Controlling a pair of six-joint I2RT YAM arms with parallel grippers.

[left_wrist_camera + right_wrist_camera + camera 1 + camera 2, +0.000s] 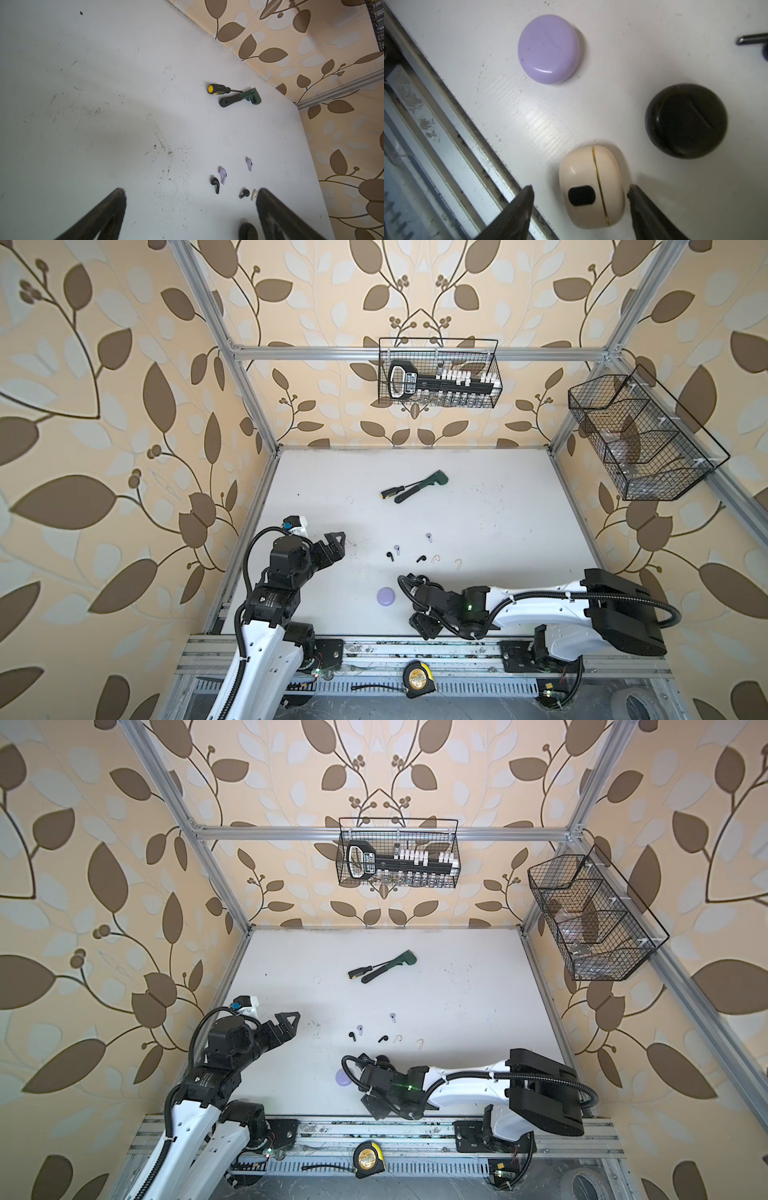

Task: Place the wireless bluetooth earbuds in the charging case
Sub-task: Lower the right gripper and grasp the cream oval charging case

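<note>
The right tool (580,190) points down at the desk (478,497) with its fingers partly open. The cream charging case (591,187) stands on its edge between them, shut. One finger (645,212) touches the case or nearly does, and there is a gap between the case and the other one. The tool is not squeezing the case. Out past its fingertips lie the lilac charging case (549,48) and the black charging case (686,120), both shut and apart from each other.

The left tool (191,199) is open very wide and holds nothing. It hangs above the desk. Out in front of it, over toward one of its fingers, the earbuds lie loose on the desk: the lilac earbuds (428,536) (396,549), the black earbuds (390,556) (421,559) and the cream earbuds (435,559) (458,563). All six are well apart from the right tool. Farther ahead of the left tool lies a screwdriver (218,89).
</note>
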